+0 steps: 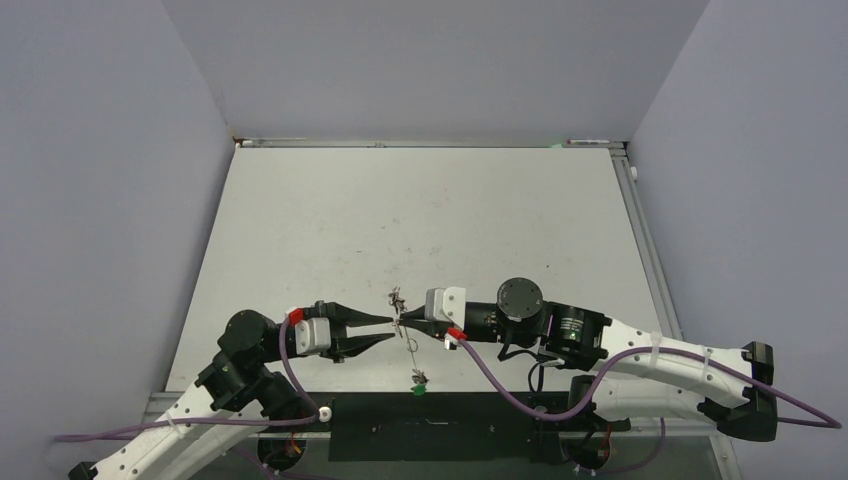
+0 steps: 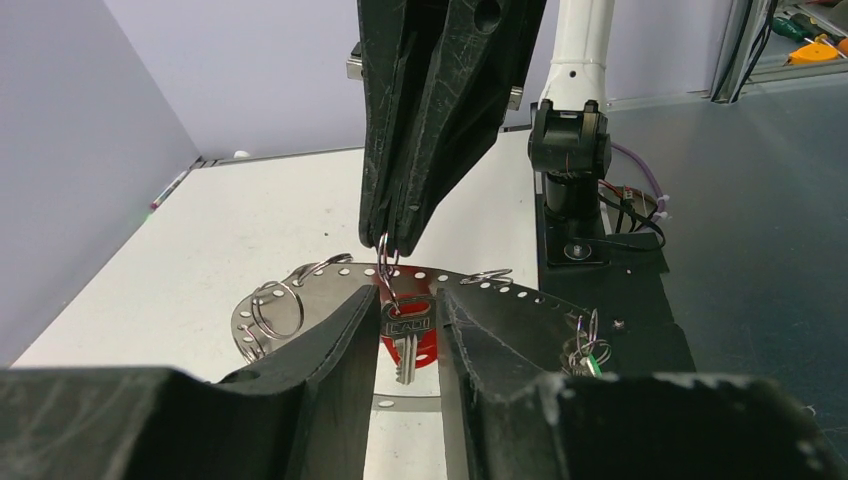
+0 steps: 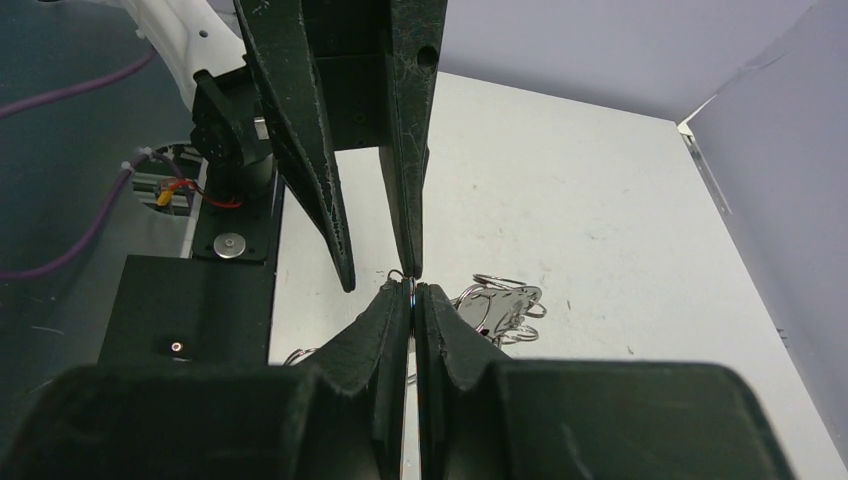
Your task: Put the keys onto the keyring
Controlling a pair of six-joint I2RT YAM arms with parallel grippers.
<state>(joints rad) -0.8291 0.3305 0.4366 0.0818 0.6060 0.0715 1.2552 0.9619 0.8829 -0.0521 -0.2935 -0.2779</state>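
Right hand (image 3: 412, 289) pinches one ring (image 2: 384, 262) holding one red-tagged key (image 2: 405, 345); green-tagged key (image 2: 588, 356) nearby.

Overhead; opposed wrist close-ups sharing keyring (image 2: 310, 288)

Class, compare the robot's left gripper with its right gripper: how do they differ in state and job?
The left gripper has its jaws apart; the right gripper is shut. The left grips nothing, straddling the red-tagged key; the right pinches the small ring that key hangs from. Both are black and two-fingered, facing tip to tip.
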